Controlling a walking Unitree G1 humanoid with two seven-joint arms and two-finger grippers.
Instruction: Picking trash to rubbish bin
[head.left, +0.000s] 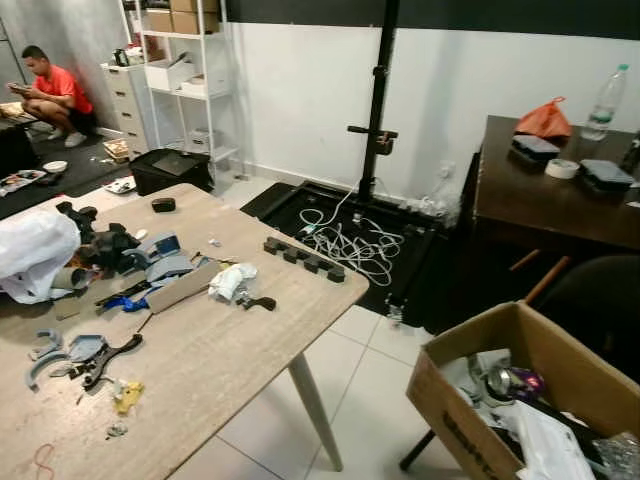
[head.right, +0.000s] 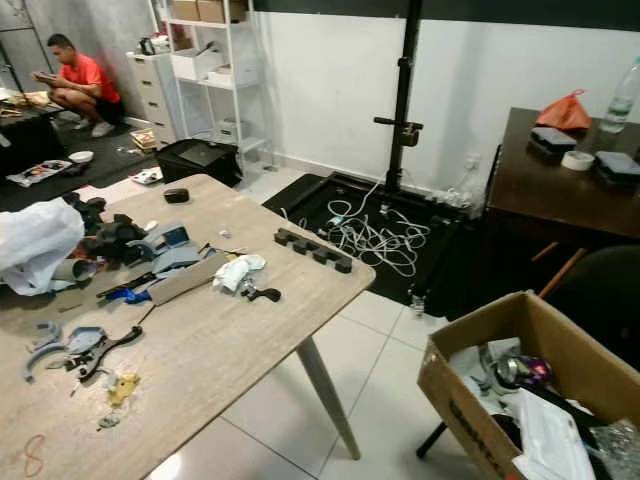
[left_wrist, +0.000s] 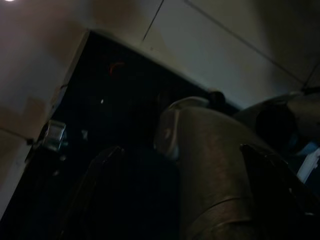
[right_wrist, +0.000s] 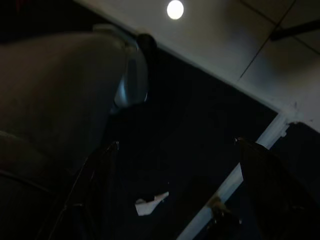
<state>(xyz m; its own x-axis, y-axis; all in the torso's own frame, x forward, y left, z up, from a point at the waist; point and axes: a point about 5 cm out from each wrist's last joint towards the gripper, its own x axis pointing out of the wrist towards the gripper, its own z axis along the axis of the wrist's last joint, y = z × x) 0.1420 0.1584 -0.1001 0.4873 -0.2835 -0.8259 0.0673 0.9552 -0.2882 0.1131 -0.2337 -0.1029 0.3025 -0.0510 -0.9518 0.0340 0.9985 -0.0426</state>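
A wooden table sits to the robot's left, littered with small scraps. A crumpled white wad of paper lies near the middle of the table beside a flat strip of cardboard. The strip's long axis runs diagonally, from the near left toward the far right of the table. A white plastic bag rests at the left edge, and a small yellow scrap lies near the front.

To the right, raised above the tiled floor on a black-legged support, stands an open cardboard box serving as the bin. It already holds white paper and other rubbish, so some of the job looks done. Much remains: the table is still well covered, and the box is well apart from it.

Both arms are moving in the shade. In the dim wrist views, the left gripper has its two black fingers spread apart with nothing between them, and the right gripper is likewise spread and empty.

A person crouches in the far left corner.
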